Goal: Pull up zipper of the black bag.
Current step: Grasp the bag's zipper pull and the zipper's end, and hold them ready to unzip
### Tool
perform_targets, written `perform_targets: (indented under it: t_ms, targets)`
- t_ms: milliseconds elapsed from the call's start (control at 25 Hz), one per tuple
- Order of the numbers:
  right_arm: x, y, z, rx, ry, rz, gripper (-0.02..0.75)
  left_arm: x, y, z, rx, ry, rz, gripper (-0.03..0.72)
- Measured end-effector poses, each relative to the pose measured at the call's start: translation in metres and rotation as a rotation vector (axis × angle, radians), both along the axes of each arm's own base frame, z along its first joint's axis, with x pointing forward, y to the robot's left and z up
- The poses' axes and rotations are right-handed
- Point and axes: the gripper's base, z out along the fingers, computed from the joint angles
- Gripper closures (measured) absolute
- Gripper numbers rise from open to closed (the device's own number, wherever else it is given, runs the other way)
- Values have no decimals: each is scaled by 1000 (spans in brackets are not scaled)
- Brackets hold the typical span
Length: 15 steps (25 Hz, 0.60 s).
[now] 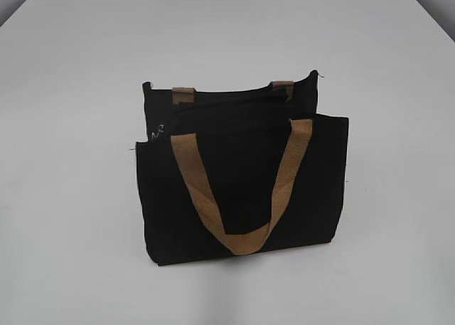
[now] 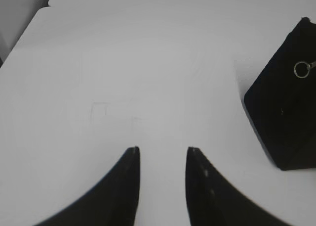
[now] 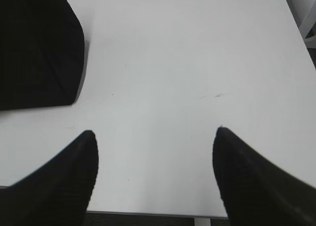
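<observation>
Black bag upright on the white surface

Left tool slightly parted, right tool spread wide, both empty; the zipper's ring pull hangs at the bag's end.

we see the left gripper with curved matte black fingers tapering to points; the right gripper has matching broader black fingers.

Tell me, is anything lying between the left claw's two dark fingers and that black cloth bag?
Nothing: in the left wrist view only bare white table separates the open left gripper from the black fabric bag with its small silvery ring pull.
</observation>
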Motion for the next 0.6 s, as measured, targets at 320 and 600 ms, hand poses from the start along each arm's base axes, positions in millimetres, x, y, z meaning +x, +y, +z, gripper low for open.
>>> perform_targets:
  t_ms: [320,600]
  targets:
    - [2,1,0,14,14,9,178,31,-8,28,-95,-96,-63,425]
    - [34,6,1,1,202,113,178,105,-31,33,-197,-20,-277,281]
